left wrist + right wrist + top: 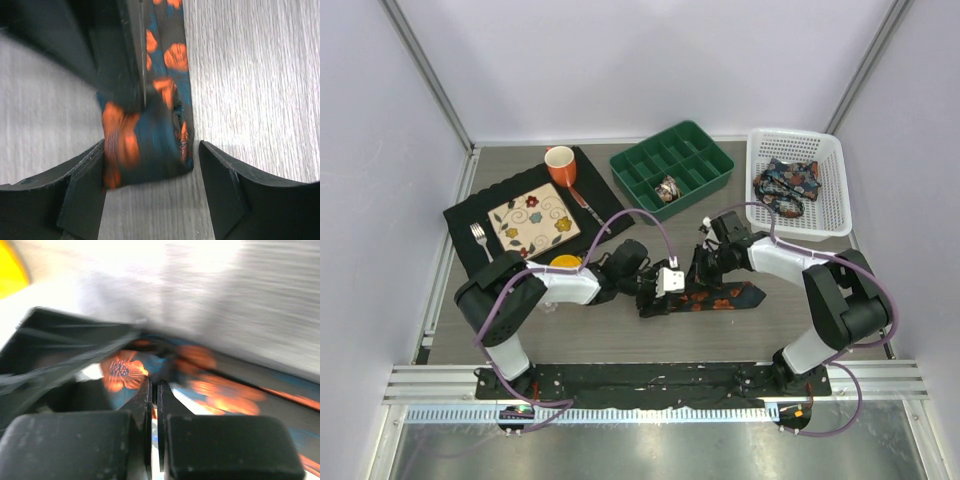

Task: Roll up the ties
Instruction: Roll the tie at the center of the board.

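Observation:
A dark tie (725,297) with orange flowers lies across the middle of the table. Its folded end (145,145) sits between the fingers of my left gripper (150,170), which is open, with the left finger (75,190) touching the fabric. My right gripper (154,382) is shut, its tips pressed against the same tie (220,390) just behind the fold. Whether any cloth is pinched between them is hidden. In the top view both grippers meet over the tie's left end, the left gripper (655,292) and the right gripper (705,268). A rolled tie (668,188) sits in the green organiser, and another tie bundle (787,182) lies in the white basket.
A green compartment organiser (695,150) and a white basket (835,190) stand at the back right. At the back left a black placemat (470,215) carries a flowered plate (533,222), an orange mug (560,165) and a fork (480,238). A yellow object (565,262) lies near the left arm.

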Controlling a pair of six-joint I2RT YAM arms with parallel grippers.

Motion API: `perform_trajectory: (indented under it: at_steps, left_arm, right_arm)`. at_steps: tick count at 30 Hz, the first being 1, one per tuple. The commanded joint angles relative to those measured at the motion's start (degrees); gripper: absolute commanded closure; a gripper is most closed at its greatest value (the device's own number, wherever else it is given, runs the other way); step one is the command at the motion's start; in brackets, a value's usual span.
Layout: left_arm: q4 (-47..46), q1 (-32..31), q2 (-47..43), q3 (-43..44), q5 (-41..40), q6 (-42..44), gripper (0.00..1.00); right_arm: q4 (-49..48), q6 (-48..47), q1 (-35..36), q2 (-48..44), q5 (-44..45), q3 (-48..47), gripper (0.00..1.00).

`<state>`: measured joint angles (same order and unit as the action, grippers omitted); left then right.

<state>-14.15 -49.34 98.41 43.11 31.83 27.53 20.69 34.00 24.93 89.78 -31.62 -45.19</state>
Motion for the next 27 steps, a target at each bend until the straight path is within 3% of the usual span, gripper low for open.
perform_trajectory:
  at_steps: [1,9,14,20,24,27]
  left_arm:
    - [-1.0,1.1,-0.3,3.5,2.7,-1.4,0.25]
    - [-1.7,1.0,1.0,6.3,6.3,-5.0,0.2]
    - [-4.7,0.9,2.6,7.0,8.6,-12.9,0.13]
    - [-7.0,-0.2,3.9,7.1,5.6,-19.6,0.11]
    - [-5.7,-1.5,6.3,8.8,0.9,-21.0,0.21]
    - [-1.5,-1.8,8.3,10.8,-1.1,-21.0,0.41]
  right_arm:
    - [7.8,-5.0,-2.1,2.2,13.8,3.3,0.99]
    - [10.0,-8.3,-1.9,0.5,17.9,2.1,0.99]
    - [9.5,-8.6,0.7,-0.1,19.7,2.5,0.99]
    - [8.1,-7.4,2.3,-1.3,20.1,4.2,0.99]
    - [7.7,-7.0,2.5,-2.2,19.8,4.3,0.99]
    - [7.2,-6.8,2.4,-3.3,18.9,4.3,0.99]
